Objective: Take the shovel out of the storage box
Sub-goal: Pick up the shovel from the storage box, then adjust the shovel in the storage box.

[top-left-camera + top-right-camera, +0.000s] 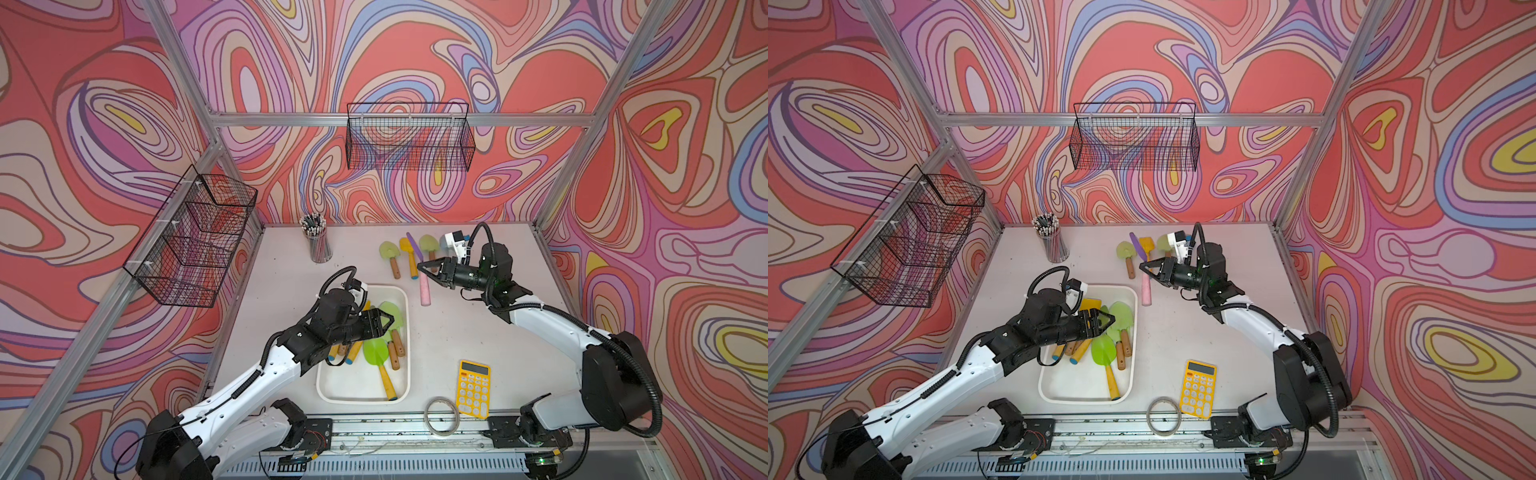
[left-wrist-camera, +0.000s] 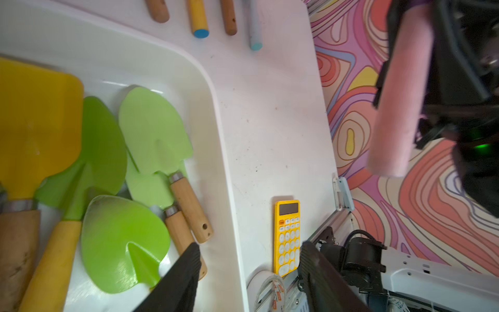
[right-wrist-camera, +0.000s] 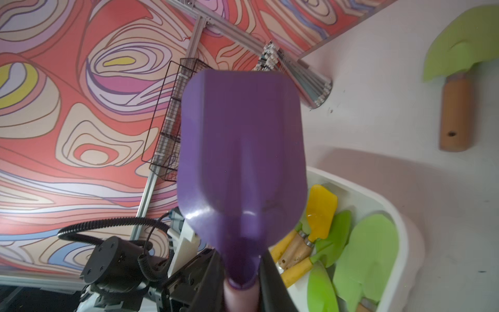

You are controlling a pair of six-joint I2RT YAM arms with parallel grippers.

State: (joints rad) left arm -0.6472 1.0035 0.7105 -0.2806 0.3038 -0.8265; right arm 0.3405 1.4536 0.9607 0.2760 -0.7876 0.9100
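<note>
The storage box point(image 1: 353, 388) point(image 1: 1075, 388) is a white tub at the table's front, holding several green and yellow shovels point(image 1: 376, 351) point(image 2: 121, 243). My left gripper point(image 1: 388, 322) point(image 1: 1111, 322) point(image 2: 249, 259) hovers over the box's far half, open, with nothing between its fingers. My right gripper point(image 1: 422, 266) point(image 1: 1144, 266) point(image 3: 243, 286) is beyond the box's far right corner. It is shut on the neck of a purple shovel point(image 3: 243, 151) with a pink handle point(image 1: 424, 293) point(image 2: 397, 108). Four more shovels point(image 1: 390, 253) lie on the table behind it.
A yellow calculator point(image 1: 473, 388) and a tape roll point(image 1: 442, 415) lie right of the box near the front edge. A cup of pencils point(image 1: 319, 245) stands at the back left. Black wire baskets hang on the left wall point(image 1: 195, 241) and the back wall point(image 1: 409, 137).
</note>
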